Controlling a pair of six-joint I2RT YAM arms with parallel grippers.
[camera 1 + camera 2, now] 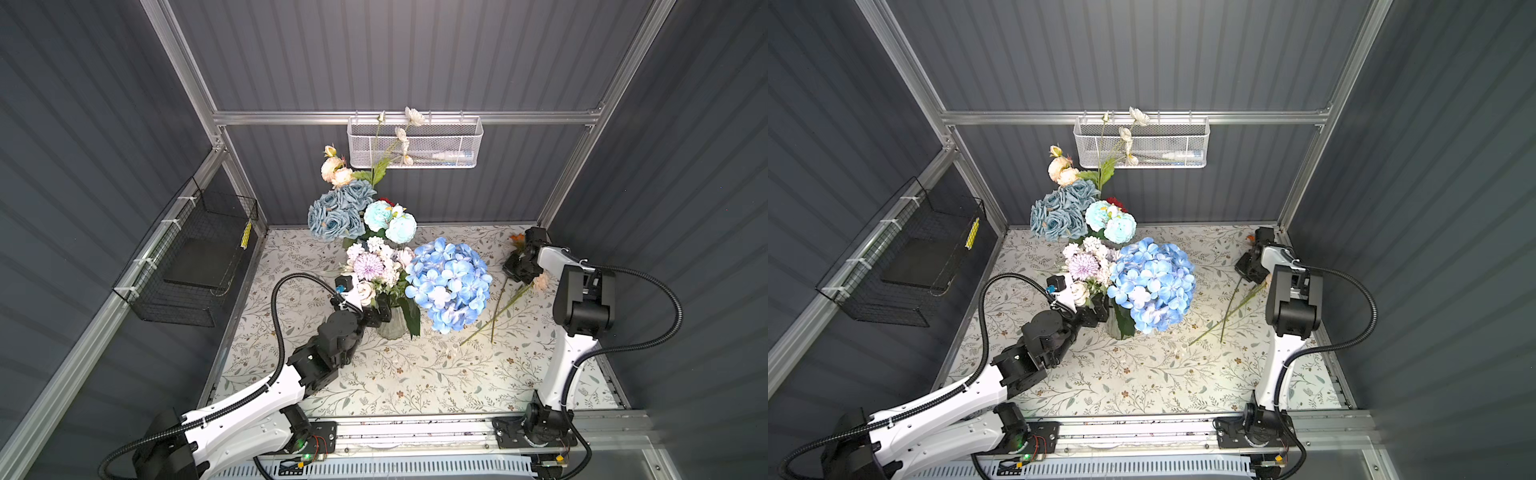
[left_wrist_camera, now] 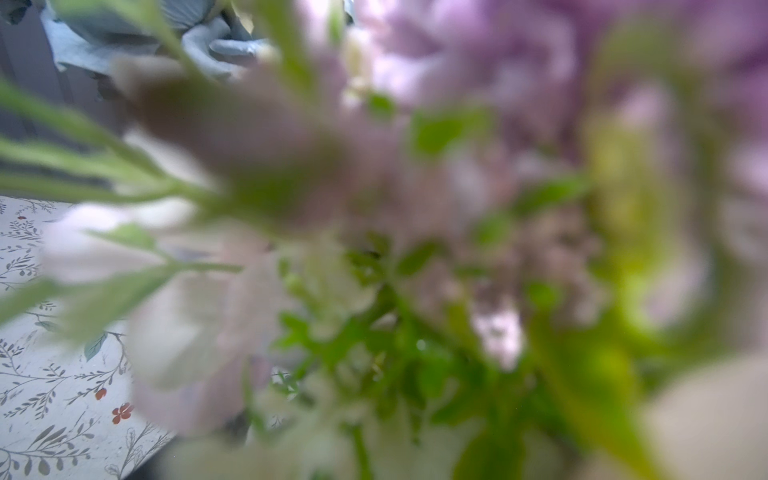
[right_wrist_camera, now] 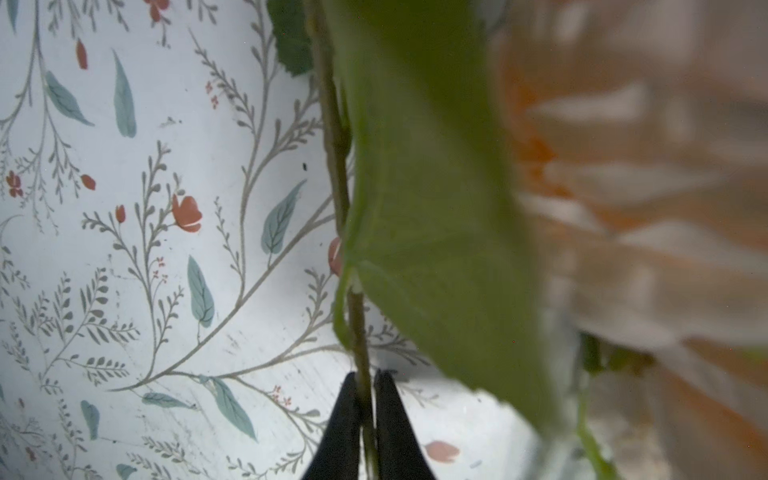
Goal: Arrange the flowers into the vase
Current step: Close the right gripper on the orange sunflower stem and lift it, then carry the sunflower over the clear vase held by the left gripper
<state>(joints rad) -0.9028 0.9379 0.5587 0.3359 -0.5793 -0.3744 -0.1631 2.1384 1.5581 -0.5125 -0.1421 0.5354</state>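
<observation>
A glass vase [image 1: 392, 326] [image 1: 1115, 326] holds several flowers: blue hydrangea [image 1: 449, 282], dusty-blue roses [image 1: 338, 216], aqua puffs [image 1: 390, 220] and a lilac puff [image 1: 368, 266]. My left gripper [image 1: 377, 315] sits at the vase's neck under the blooms. Blurred flowers [image 2: 415, 249] fill the left wrist view and hide its jaws. Two loose flowers lie on the cloth at the right, their stems [image 1: 505, 309] crossing. My right gripper [image 3: 365, 388] [image 1: 512, 272] is shut on one green stem [image 3: 343, 187] beside a leaf [image 3: 424, 208] and a peach-orange bloom [image 3: 644, 208].
A white mesh basket [image 1: 440, 145] hangs on the back wall behind the tallest white blooms. On the left wall is a black wire basket [image 1: 191, 266]. A floral-print tablecloth [image 1: 374, 374] covers the table, with a metal rail [image 1: 415, 432] along the front.
</observation>
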